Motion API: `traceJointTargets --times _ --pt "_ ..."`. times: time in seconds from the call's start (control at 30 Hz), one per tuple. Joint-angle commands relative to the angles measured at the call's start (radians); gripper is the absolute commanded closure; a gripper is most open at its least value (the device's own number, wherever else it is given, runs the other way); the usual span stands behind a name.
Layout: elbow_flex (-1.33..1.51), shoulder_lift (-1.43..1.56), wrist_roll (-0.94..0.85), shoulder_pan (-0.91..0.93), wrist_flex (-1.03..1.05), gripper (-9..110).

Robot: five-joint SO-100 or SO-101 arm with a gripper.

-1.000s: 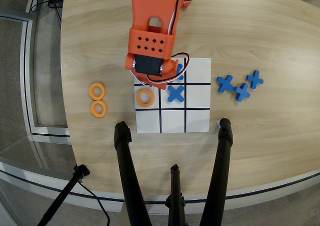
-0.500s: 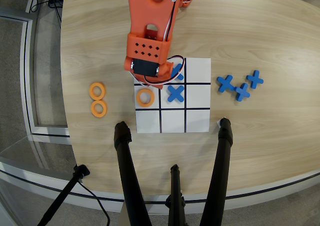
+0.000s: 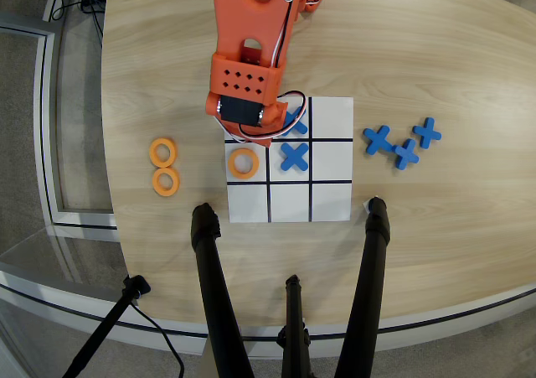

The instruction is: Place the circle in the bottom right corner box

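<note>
An orange circle lies flat in the left cell of the paper grid's middle row in the overhead view. Two more orange rings rest on the wood to the left of the grid. The bottom right corner box is bare white. My orange arm reaches in from the top, and its gripper hangs over the top left cell, just above the circle and apart from it. The wrist housing hides most of the fingers, so how the jaws stand is unclear.
One blue cross sits in the centre cell, and another is half hidden in the top middle cell. Three blue crosses lie right of the grid. Black tripod legs cross the table's near edge.
The arm has barely moved and is still close to the circle in the grid. The circle and all other pieces have stayed put.
</note>
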Motion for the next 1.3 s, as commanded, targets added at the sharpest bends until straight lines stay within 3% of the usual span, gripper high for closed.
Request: traceJointTargets --times 0.0,0.83,1.13,1.27 --pt "-0.002 0.018 0.0 -0.008 0.005 101" --pt "-0.178 0.094 -0.035 0.025 0.164 95" --pt "-0.281 0.38 -0.083 0.012 0.41 95" --pt "-0.135 0.678 -0.084 -0.029 0.476 95"
